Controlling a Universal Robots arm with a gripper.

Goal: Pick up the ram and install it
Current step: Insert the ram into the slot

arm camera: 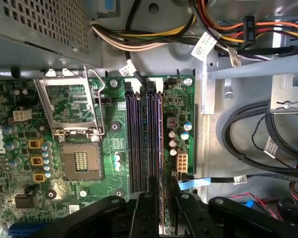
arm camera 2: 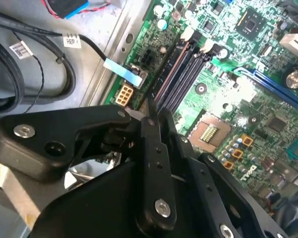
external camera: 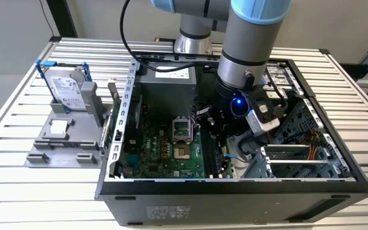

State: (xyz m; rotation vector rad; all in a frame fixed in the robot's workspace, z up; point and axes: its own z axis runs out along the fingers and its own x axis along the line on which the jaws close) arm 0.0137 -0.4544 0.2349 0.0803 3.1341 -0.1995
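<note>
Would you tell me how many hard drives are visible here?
1: the silver hard drive, upright on the grey stand at the exterior view's left. Others may hide inside the case.

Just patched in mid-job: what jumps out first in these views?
The arm reaches down into the open computer case, its gripper low over the green motherboard. In both wrist views the jaws are open and empty over the black memory slots. On the exterior view's left, a silver hard drive stands in a blue frame outside the case.
</note>
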